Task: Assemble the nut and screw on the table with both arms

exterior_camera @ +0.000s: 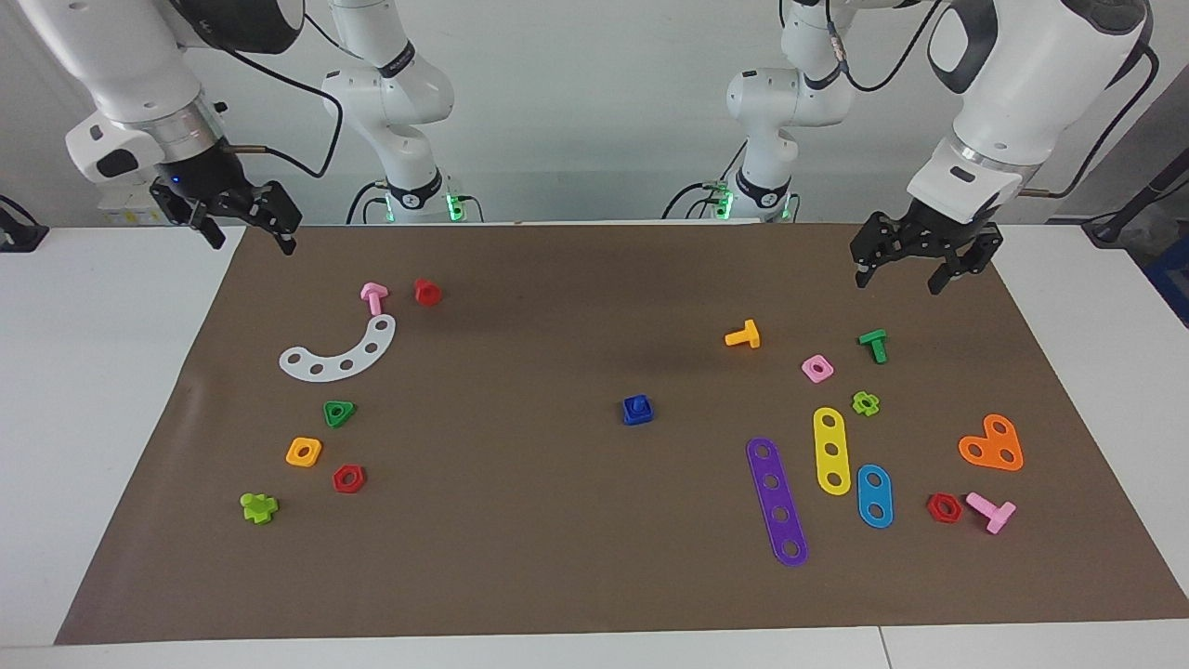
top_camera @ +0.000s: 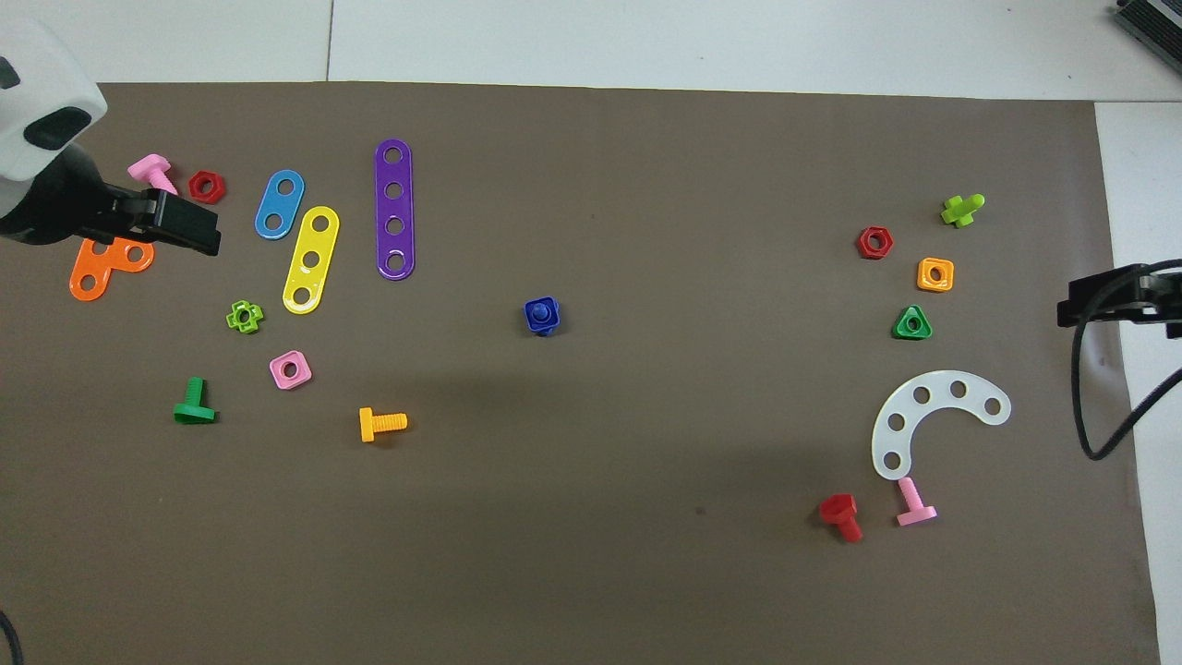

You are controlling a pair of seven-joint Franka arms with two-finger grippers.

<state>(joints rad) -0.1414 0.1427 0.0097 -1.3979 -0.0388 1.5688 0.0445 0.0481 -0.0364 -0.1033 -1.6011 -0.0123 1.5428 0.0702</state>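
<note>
While both arms hang raised, each claw gapes empty.

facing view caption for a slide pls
Blue nut and screw joined mid-mat; left gripper and right gripper raised apart.

No readable text anywhere: no labels, brands, numbers or signs on the toy pieces or the table. A dark band on each arm's joint carries small markings, but they cannot be made out.
</note>
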